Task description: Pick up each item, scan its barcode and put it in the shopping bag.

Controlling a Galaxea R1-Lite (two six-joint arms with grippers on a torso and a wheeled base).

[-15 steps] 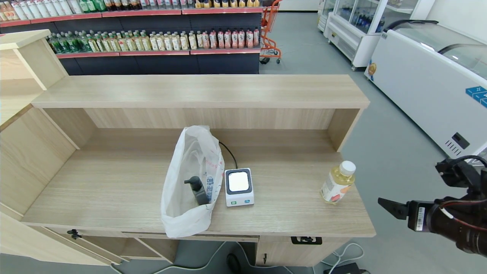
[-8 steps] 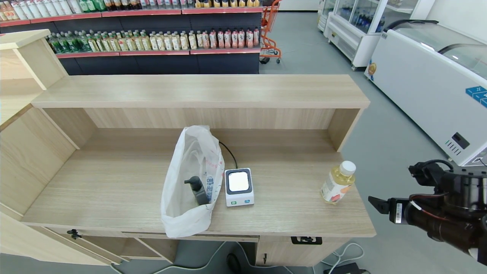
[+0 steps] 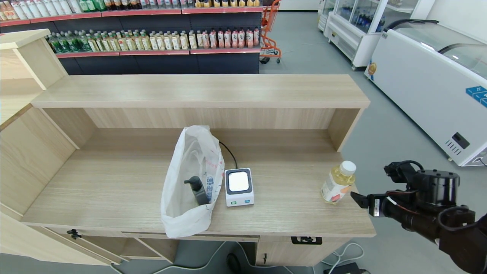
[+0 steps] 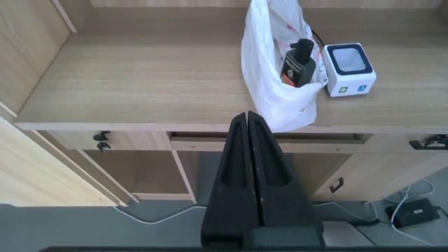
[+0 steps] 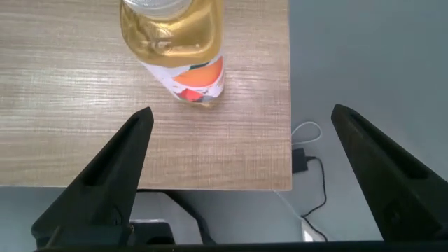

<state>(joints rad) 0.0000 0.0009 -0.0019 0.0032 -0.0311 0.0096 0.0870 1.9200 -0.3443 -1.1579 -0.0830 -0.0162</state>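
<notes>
Your right gripper [image 5: 241, 119] has moved up to the clear plastic bottle of yellow drink [image 3: 338, 182], jaws wide apart. The bottle stands untouched near the right edge of the light wooden counter [image 3: 285, 171], so grasping looks next.

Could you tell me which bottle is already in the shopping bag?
The dark pump bottle; the yellow white-capped bottle stands out on the counter.

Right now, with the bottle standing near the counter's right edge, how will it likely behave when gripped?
The bottle looks nearly full of yellow liquid, so probably heavy for its size. Tall and narrow, it may tip if nudged, and the counter edge is close. Its smooth plastic could slip or flex between the jaws of the right gripper.
</notes>
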